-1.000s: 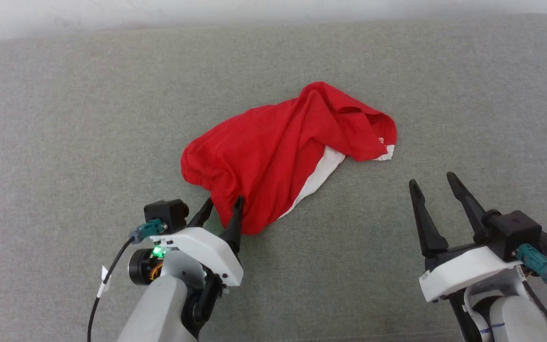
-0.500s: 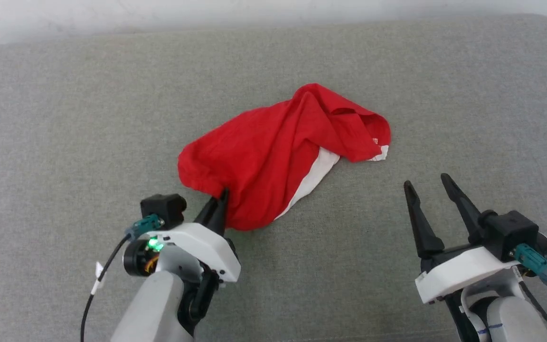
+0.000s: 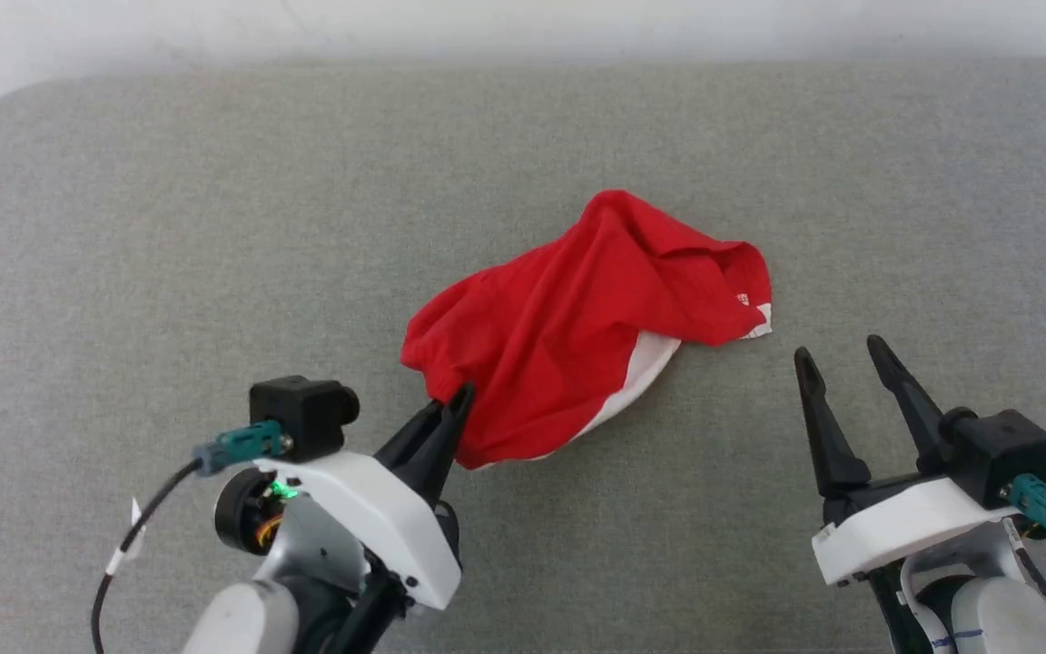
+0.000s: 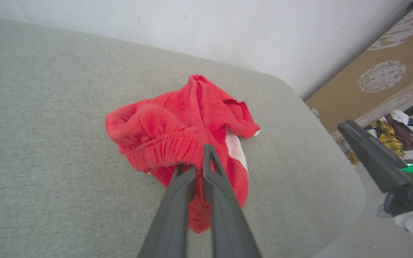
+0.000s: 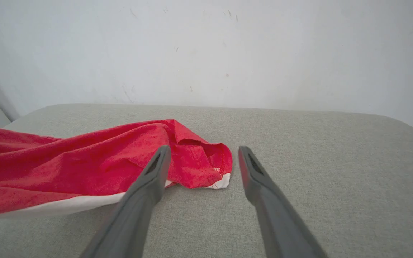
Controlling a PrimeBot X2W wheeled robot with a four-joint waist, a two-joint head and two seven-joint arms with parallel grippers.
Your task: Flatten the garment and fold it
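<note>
The garment (image 3: 577,327), bright red shorts with a white stripe along the lower edge, lies crumpled in the middle of the grey cushion. My left gripper (image 3: 455,404) is shut on its gathered waistband at the near left corner; in the left wrist view the two fingers (image 4: 202,168) pinch the bunched red cloth (image 4: 177,132), which is lifted slightly. My right gripper (image 3: 836,359) stands open to the right of the garment, touching nothing. The right wrist view has the garment's (image 5: 84,161) hem corner just beyond the open fingers (image 5: 203,150).
The grey fabric cushion (image 3: 123,227) spreads all around the garment, with a white wall behind its far edge. Its rounded right end drops off to the floor (image 4: 353,200), where clutter and my right gripper (image 4: 375,157) show in the left wrist view.
My left gripper closed on the waistband and has drawn that corner up and to the right, bunching the garment. The head camera shifted as well. The right gripper stayed open.
</note>
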